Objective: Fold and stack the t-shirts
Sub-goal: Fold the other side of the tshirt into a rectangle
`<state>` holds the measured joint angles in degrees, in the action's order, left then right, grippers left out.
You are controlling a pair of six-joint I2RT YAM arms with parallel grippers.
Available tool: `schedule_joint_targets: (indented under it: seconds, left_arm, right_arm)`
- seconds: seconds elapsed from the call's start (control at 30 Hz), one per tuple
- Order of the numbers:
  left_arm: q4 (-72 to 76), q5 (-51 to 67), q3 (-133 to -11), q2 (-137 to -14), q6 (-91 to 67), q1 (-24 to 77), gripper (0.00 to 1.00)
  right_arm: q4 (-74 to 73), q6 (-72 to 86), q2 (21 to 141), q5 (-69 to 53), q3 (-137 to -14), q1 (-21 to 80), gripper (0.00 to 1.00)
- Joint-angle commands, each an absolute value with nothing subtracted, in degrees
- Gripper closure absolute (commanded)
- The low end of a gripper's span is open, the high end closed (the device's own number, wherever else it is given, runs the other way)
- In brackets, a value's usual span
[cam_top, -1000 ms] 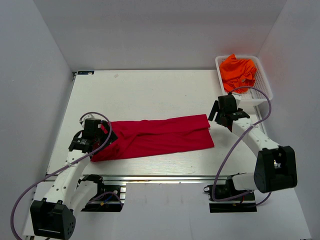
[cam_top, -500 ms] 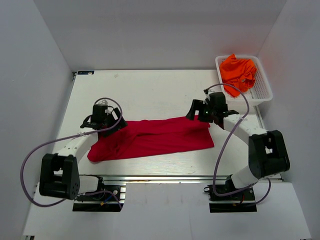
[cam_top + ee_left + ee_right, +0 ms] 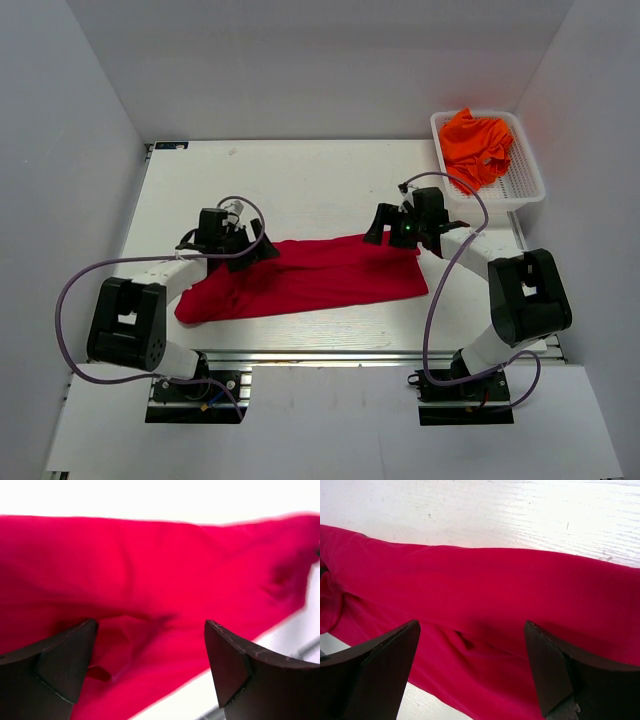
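A crimson red t-shirt [image 3: 320, 275] lies as a long folded strip across the near half of the table, creased along its length. My left gripper [image 3: 264, 249] hovers open over the strip's far edge near its left part; in the left wrist view, red cloth [image 3: 175, 560] fills the space under the gripper [image 3: 150, 625]. My right gripper [image 3: 379, 229] stands open over the far edge near the right end, its fingers [image 3: 555, 665] spread above red cloth [image 3: 520, 590]. Neither holds anything. Bright orange t-shirts [image 3: 477, 140] lie bunched in the basket.
The white mesh basket [image 3: 522, 188] stands at the table's far right corner. Bare white tabletop [image 3: 300, 180] stretches behind the red strip. Grey walls close in the left, back and right. The metal rail at the near edge [image 3: 320, 355] carries both arm bases.
Both arms have swung inward. The left gripper moved from the strip's left end to its far edge. The right gripper moved left from beside the strip's right end onto its far edge.
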<state>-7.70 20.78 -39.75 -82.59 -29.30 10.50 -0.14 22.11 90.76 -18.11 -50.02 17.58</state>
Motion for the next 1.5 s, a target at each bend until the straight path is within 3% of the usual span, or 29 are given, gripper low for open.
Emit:
schedule_joint_targets:
  seconds: [0.0,0.2,0.33,0.43,0.7,0.77,0.93,1.17,1.47]
  left_arm:
    - [-7.6,28.9,-38.8,-78.3,-28.3,12.6,0.02]
    - [-14.5,33.7,-36.1,-75.8,-27.8,15.7,0.02]
    - [-15.3,43.1,-35.6,-77.2,-26.4,19.0,0.00]
    - [-17.5,42.3,-37.3,-77.8,-24.6,21.4,0.00]
    - [-25.5,27.0,-47.7,-72.3,-22.2,22.8,0.00]
    - [-28.7,12.0,-48.3,-67.4,-25.5,22.8,0.00]
    - [-36.2,-7.5,-49.6,-67.7,-32.7,20.8,0.00]
    - [-34.4,2.3,-43.6,-74.8,-34.6,20.3,0.00]
    - [-32.8,8.3,-37.8,-69.6,-35.8,20.8,0.00]
  right_arm:
    - [1.5,22.2,89.7,-18.1,-50.5,17.3,0.10]
    - [2.1,22.3,89.9,-17.8,-49.7,17.1,0.10]
    - [2.1,21.5,90.3,-17.7,-49.6,17.0,0.10]
    - [2.1,21.0,90.4,-17.5,-49.6,17.0,0.10]
    - [0.4,19.6,89.8,-15.7,-50.4,17.0,0.10]
    - [0.1,19.2,89.7,-15.3,-50.5,17.1,0.10]
    - [0.1,19.3,89.7,-16.4,-50.6,17.1,0.10]
    - [0.4,19.5,89.8,-17.8,-50.3,17.3,0.10]
    - [0.4,19.6,89.6,-17.8,-50.0,17.1,0.10]
